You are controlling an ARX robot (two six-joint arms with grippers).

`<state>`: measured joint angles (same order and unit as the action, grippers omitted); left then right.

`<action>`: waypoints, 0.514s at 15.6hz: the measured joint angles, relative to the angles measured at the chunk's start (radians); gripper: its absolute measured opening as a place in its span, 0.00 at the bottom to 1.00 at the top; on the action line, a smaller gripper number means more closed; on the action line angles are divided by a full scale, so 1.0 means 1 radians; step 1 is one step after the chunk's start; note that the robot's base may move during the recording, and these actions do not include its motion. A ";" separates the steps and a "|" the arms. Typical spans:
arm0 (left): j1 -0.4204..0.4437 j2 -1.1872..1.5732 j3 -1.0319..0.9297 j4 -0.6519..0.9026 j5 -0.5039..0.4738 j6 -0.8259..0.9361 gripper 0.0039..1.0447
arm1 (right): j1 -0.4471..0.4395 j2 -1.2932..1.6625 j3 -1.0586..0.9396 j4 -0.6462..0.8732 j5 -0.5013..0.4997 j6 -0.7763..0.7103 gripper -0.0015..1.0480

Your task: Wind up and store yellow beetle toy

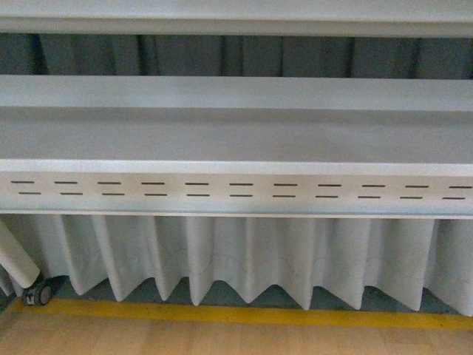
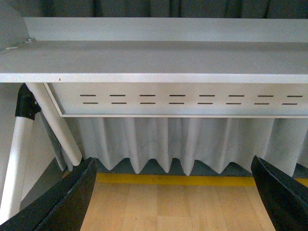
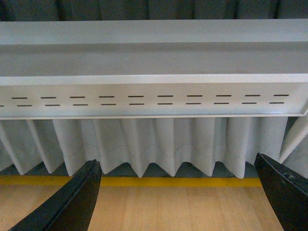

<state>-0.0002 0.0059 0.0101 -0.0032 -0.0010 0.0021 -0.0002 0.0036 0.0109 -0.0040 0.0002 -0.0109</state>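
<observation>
The yellow beetle toy is out of view in all three views. My left gripper [image 2: 173, 202] is open, its two black fingers [image 2: 62, 202] spread wide over bare wooden floor with nothing between them. My right gripper [image 3: 175, 202] is open too, black fingers [image 3: 72, 204] far apart above the same floor and holding nothing. Neither arm appears in the front view.
A white table [image 1: 236, 133] with a slotted front rail [image 1: 236, 189] fills the front view, a pleated white skirt [image 1: 244, 259] hanging below it. Yellow floor tape [image 1: 236, 314] runs along the wooden floor. A white leg with a caster [image 1: 37, 294] stands at the left.
</observation>
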 joint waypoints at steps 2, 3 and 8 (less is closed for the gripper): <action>0.000 0.000 0.000 0.000 0.000 0.000 0.94 | 0.000 0.000 0.000 0.000 0.000 0.000 0.94; 0.000 0.000 0.000 0.000 0.000 0.000 0.94 | 0.000 0.000 0.000 0.000 0.000 0.000 0.94; 0.000 0.000 0.000 0.000 0.000 0.000 0.94 | 0.000 0.000 0.000 0.000 0.000 0.000 0.94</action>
<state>-0.0002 0.0059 0.0101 -0.0032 -0.0010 0.0021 -0.0002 0.0036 0.0109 -0.0040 0.0002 -0.0109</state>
